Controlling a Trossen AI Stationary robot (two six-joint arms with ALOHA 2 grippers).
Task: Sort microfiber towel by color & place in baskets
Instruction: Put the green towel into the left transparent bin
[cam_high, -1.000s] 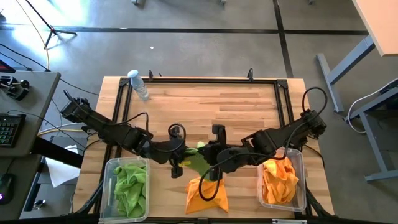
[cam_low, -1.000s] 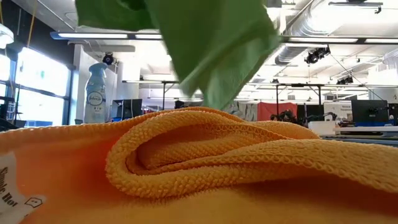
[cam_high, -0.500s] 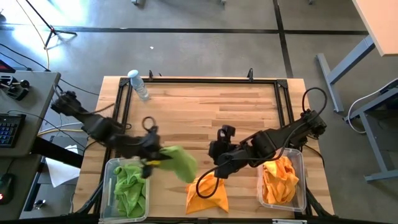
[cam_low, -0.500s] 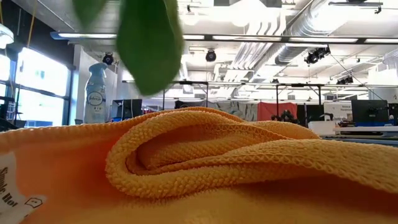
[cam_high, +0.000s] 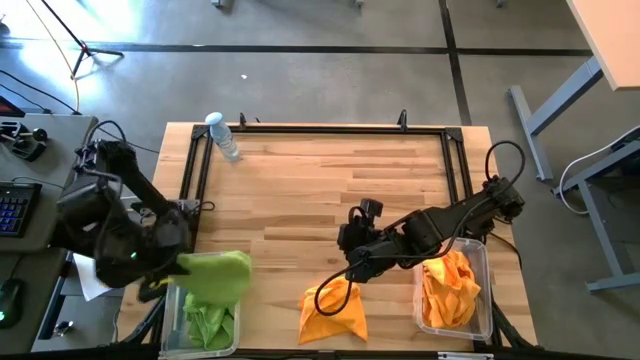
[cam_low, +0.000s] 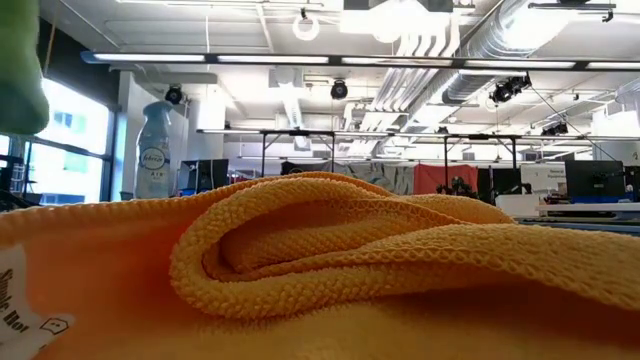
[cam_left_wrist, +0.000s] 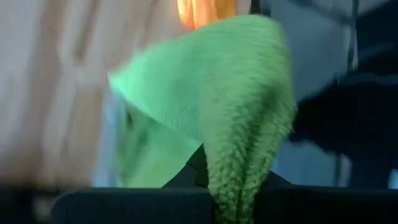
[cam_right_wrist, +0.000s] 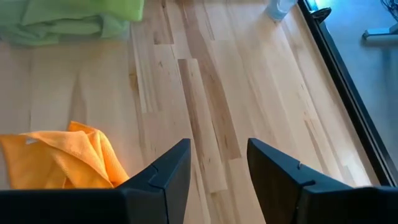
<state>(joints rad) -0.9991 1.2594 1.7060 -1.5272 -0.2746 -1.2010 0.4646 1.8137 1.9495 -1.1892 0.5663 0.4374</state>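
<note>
Two bins at counter's near edge: left bin (cam_high: 178, 300) holds green towels, right bin (cam_high: 484, 290) holds orange towels. Wide bare wood across counter (cam_high: 330, 180) middle and far side; only bottle (cam_high: 222, 135) near far-left corner. Left tool (cam_high: 170, 272) clamped shut on green towel (cam_high: 218, 272), fuzzy, draped over left bin's far rim. Right tool (cam_high: 358, 268) fingers spread, empty, above counter just beyond orange towel (cam_high: 335, 308), crumpled, folded, between bins near front edge.
</note>
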